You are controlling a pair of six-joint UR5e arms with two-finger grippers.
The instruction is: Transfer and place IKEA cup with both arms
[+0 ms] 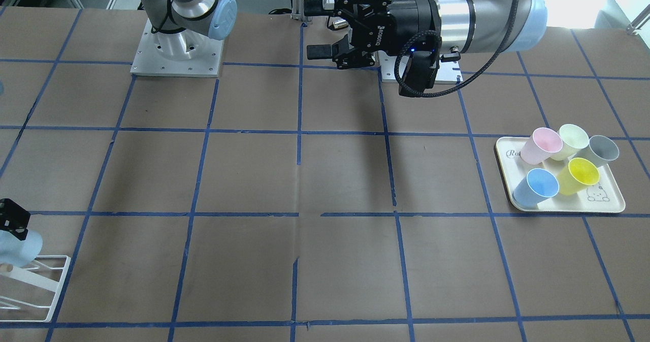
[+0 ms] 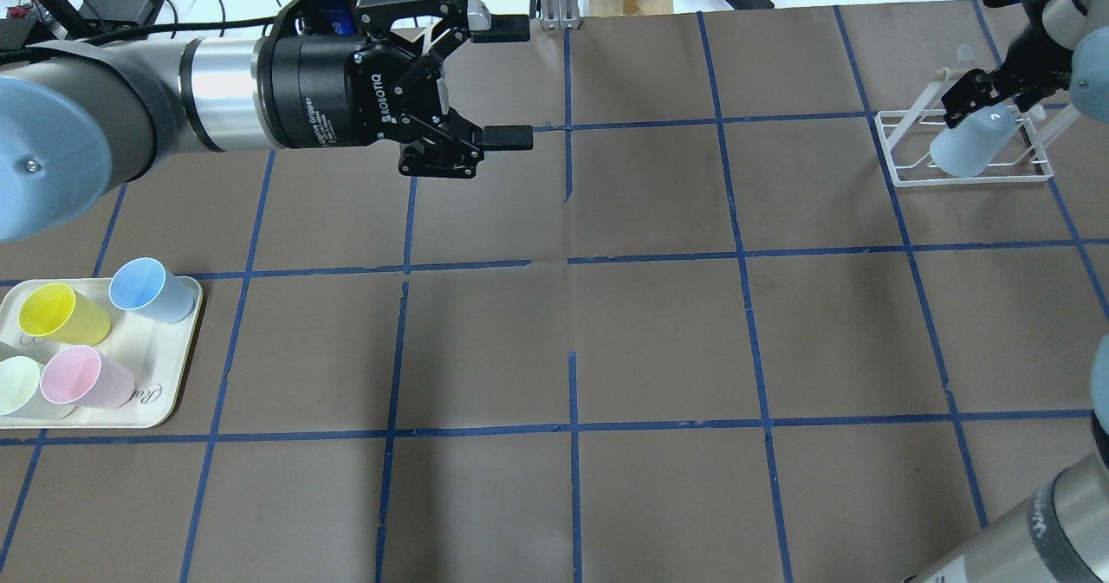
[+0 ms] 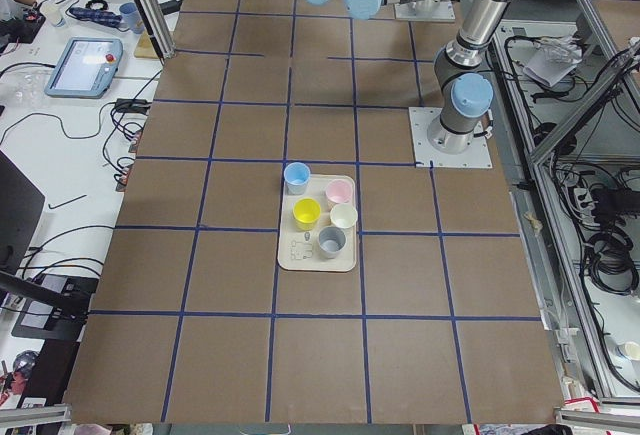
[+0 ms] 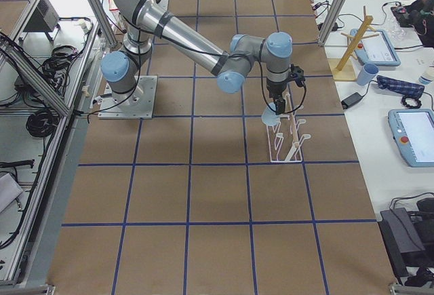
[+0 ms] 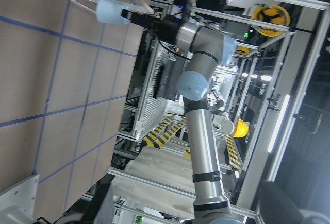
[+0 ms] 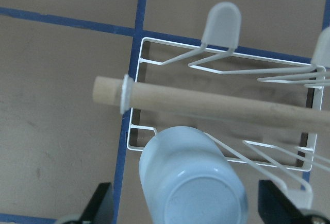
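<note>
The IKEA cup (image 2: 962, 145) sits base-up and tilted on the white wire rack (image 6: 221, 23), its long axis aimed at the right gripper (image 6: 188, 201), whose 2 fingers straddle it wide, seemingly untouching, while the left gripper (image 2: 505, 82) hangs wide, empty, well apart.

"ROBOTIQ" is printed in white on the black body of the left pincer (image 2: 505, 82), and the smaller line beside it ends in "Gripper". The cream tray (image 1: 607, 204) carries cursive "Ra", cut off by the pink cup (image 1: 541, 145).
</note>
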